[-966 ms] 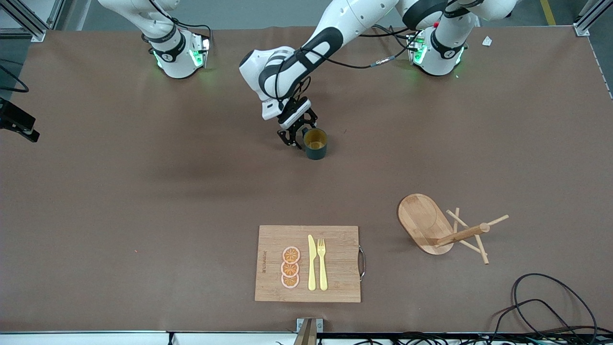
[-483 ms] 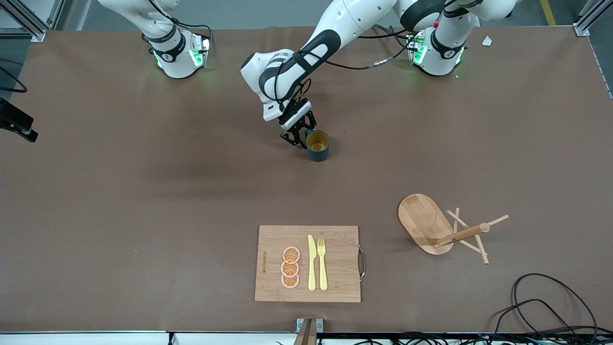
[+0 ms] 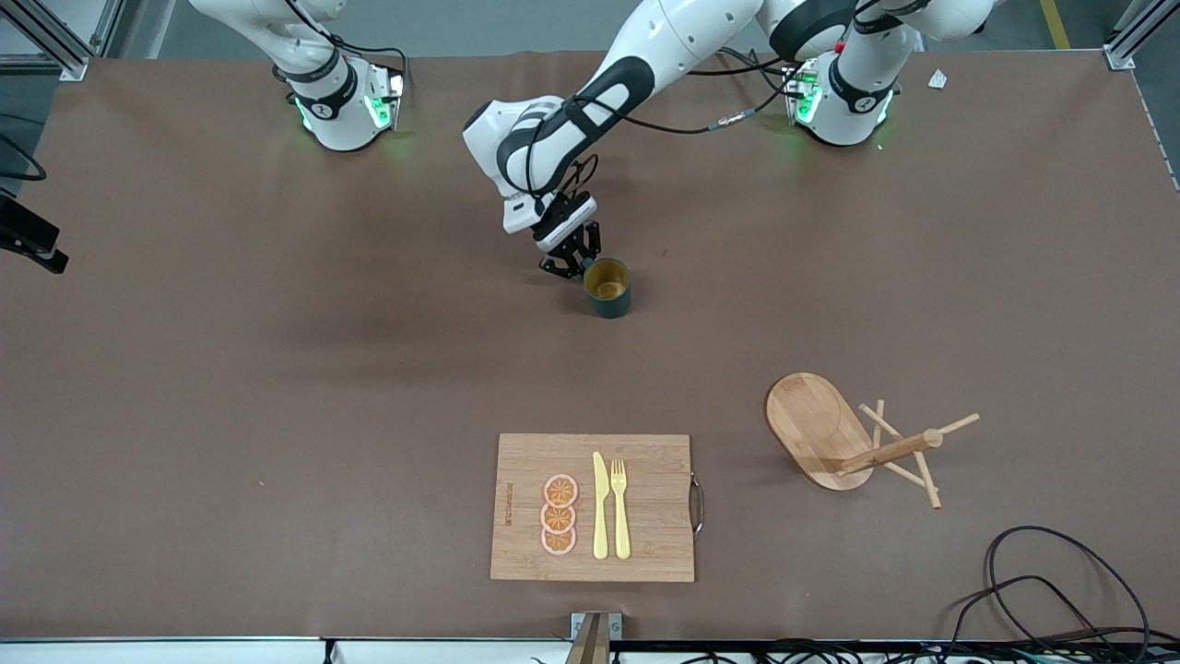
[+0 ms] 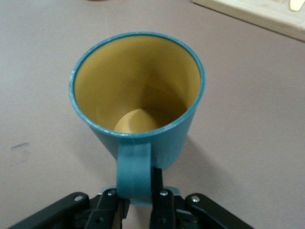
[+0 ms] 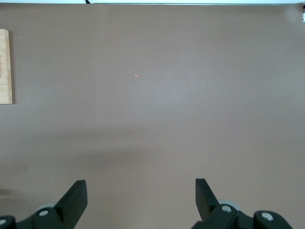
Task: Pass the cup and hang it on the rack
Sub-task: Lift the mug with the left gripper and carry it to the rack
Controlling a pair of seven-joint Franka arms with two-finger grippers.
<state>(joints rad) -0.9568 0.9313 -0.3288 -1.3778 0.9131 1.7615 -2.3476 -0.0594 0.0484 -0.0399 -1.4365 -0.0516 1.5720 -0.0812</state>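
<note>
Since the earlier frame, the left gripper [image 3: 572,265] has closed on the cup's handle. From the front, the cup [image 3: 608,288] stands on the table [image 3: 277,369] just beside it. Left wrist view: fingers [image 4: 159,200] pinch the handle [image 4: 135,169]; rigid, probably light, glossy. Right wrist view: the waiting right gripper [image 5: 140,200] is wide, empty.

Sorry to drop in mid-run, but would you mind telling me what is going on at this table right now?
The left gripper is shut on the handle of the cup, which stands upright on the table roughly midway between the two arm bases. The right gripper is open over bare table; that arm waits. The rack stands upright on its base toward the left arm's end, nearer the front camera than the cup, beside a cutting board carrying a knife, a fork and orange slices. Nothing hangs on the rack yet.
</note>
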